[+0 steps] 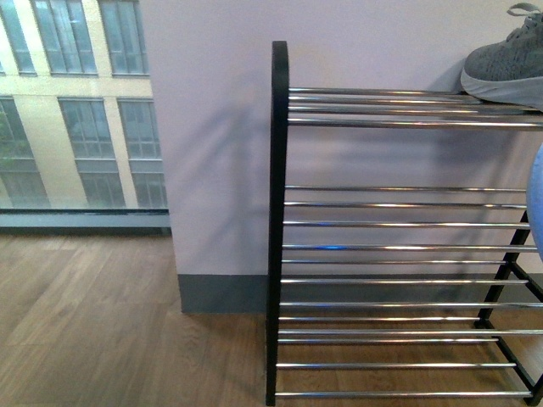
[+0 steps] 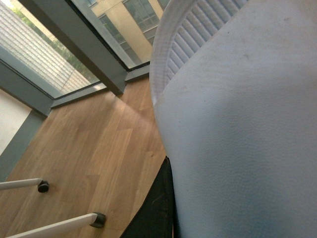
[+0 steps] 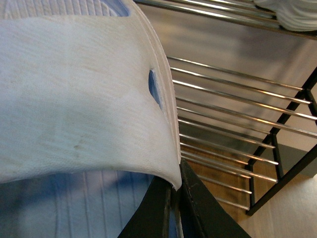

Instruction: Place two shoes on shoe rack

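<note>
The shoe rack (image 1: 278, 220) stands against the wall, black frame with chrome bars. A grey sneaker (image 1: 507, 61) rests on its top shelf at the right edge. A sliver of a pale blue slide (image 1: 537, 199) shows at the far right of the front view, level with the second shelf. In the left wrist view a pale blue slide (image 2: 237, 124) fills the right half of the picture, and my left gripper (image 2: 168, 198) is shut on it. My right gripper (image 3: 176, 198) is shut on the strap edge of a pale blue slide (image 3: 74, 99), close in front of the rack's bars (image 3: 233, 124). The sneaker's white sole (image 3: 292, 15) shows above.
Wooden floor (image 1: 102, 322) lies left of the rack, with a large window (image 1: 76, 102) behind it. The wall (image 1: 212, 127) has a grey skirting at its foot. Two white legs with black caps (image 2: 43, 186) stand on the floor in the left wrist view.
</note>
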